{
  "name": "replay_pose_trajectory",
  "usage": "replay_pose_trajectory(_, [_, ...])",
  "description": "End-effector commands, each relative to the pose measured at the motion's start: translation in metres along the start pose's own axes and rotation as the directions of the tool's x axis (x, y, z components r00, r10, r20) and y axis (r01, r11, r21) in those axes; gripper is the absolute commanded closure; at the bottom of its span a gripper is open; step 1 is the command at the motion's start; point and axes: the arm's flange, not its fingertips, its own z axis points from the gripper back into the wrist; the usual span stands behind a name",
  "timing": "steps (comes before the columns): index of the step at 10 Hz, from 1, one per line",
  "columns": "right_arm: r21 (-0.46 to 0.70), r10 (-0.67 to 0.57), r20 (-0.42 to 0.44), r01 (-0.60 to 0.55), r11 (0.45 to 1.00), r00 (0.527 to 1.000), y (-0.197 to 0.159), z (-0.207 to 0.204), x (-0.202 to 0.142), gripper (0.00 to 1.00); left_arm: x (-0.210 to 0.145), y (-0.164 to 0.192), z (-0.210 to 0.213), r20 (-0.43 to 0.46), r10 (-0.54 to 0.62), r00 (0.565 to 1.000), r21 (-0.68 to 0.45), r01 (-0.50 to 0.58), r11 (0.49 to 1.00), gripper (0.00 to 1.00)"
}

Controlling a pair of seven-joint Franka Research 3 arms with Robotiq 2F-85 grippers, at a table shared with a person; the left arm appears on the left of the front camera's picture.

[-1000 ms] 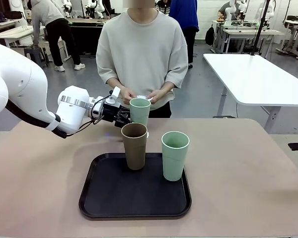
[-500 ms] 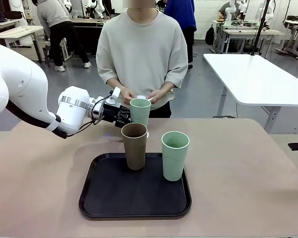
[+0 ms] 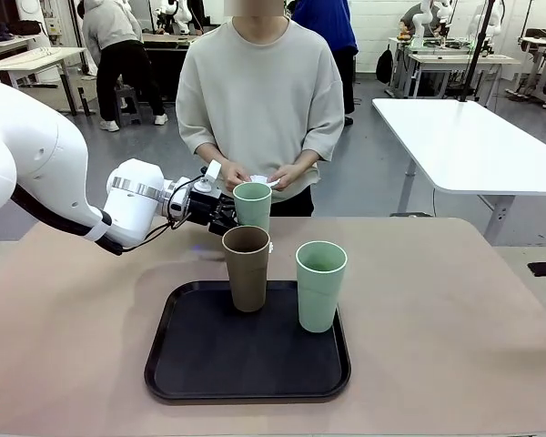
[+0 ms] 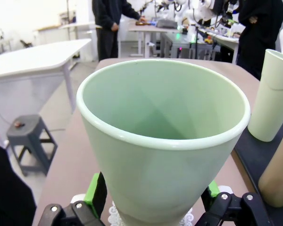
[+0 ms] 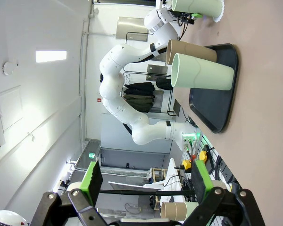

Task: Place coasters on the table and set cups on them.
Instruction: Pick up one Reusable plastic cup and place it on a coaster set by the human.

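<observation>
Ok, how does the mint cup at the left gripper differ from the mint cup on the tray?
The far mint cup stands on a lacy coaster on the table; the near mint cup stands directly on the black tray. The far one sits between the left gripper's fingers; the near one stands free. Both are upright, same colour and taper.

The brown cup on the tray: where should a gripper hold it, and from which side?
I would take the brown cup by its upper wall, under the rim, coming from the robot's left: it stands upright, tapering downward, and a green cup stands close on its right.
</observation>
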Motion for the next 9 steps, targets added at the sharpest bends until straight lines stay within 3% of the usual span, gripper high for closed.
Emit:
replay_pose_trajectory(1, [0.013, 0.002, 0.002, -0.002, 1.000, 1.000, 0.0004, 0.0011, 0.0008, 0.00, 0.0025, 0.0074, -0.0008, 0.005, 0.015, 1.000, -0.017, -0.014, 1.000, 0.00])
replay_pose_trajectory(9, [0.013, 0.002, 0.002, -0.002, 1.000, 1.000, 0.0004, 0.0011, 0.0008, 0.00, 0.0026, 0.0048, 0.0089, -0.089, 0.004, 0.996, -0.050, -0.009, 0.999, 0.00])
